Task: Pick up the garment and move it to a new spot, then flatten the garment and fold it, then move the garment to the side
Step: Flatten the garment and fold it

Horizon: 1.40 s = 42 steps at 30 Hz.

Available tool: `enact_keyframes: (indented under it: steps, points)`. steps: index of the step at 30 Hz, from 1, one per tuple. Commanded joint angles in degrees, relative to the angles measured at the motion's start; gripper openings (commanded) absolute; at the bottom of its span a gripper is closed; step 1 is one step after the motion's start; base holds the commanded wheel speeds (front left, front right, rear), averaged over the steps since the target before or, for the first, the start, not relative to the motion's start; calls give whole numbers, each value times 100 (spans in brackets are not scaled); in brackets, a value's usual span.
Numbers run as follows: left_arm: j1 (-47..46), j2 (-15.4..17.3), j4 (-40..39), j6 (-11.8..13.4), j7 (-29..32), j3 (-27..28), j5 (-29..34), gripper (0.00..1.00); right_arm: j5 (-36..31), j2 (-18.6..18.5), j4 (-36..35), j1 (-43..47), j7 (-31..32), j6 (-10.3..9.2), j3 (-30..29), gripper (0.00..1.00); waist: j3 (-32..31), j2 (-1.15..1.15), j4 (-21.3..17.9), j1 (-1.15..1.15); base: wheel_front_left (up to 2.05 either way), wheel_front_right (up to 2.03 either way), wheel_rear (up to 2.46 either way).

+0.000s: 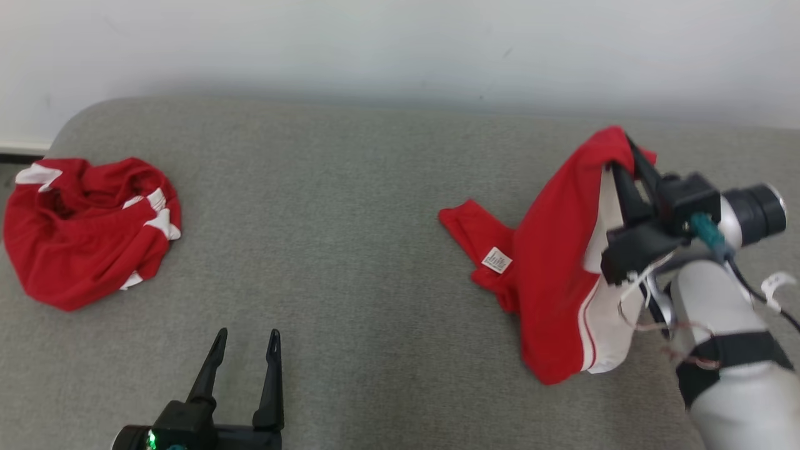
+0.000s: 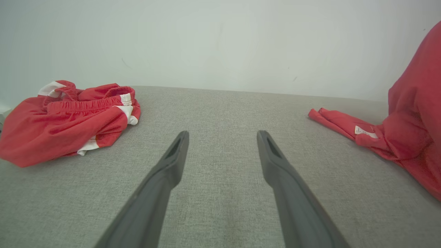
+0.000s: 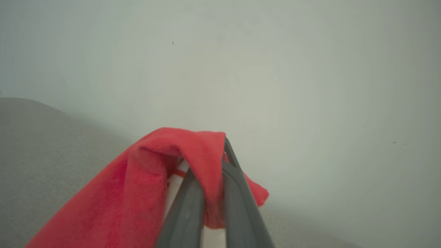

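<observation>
The garment (image 1: 556, 262) is red with a white side panel and a small white label. My right gripper (image 1: 622, 156) is shut on its upper edge and holds it raised at the right, so the cloth hangs down. One end trails on the grey cushion (image 1: 350, 219). In the right wrist view the red cloth (image 3: 144, 193) drapes over the closed fingers of that gripper (image 3: 213, 162). The left wrist view has the same garment (image 2: 413, 131) at its right edge. My left gripper (image 1: 247, 334) hovers low at the front left, open with nothing in it, its fingers spread (image 2: 223, 134) over bare cushion.
A second red and white garment (image 1: 87, 228) lies crumpled at the cushion's far left (image 2: 69, 120). A pale wall (image 1: 400, 44) runs directly behind the cushion's rounded back edge. Bare grey cushion stretches between the two garments.
</observation>
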Motion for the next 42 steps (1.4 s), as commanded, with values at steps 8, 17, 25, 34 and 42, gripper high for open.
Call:
enact_keyframes:
  steps: [8,17,25,34,42]
  points:
    - [-143,3,38,40,-16,-166,-64,100,-238,164,1719,-960,-5,8,-176,100,229,-1,340,0,0,0,0]
    - [-23,5,35,42,-16,20,-68,100,39,347,1740,-802,-5,8,-137,100,102,-1,-91,0,0,0,0]
    - [-74,5,-7,17,-16,82,-51,100,399,145,1099,124,-5,8,-221,100,-4,-1,-391,0,0,0,0]
    - [-16,4,-43,-15,-16,115,105,100,673,298,1428,866,-5,8,-462,100,71,-1,-358,0,0,0,0]
    - [29,4,-3,-38,-16,163,130,100,842,585,2575,707,-2,8,-663,36,21,-1,-201,0,0,0,0]
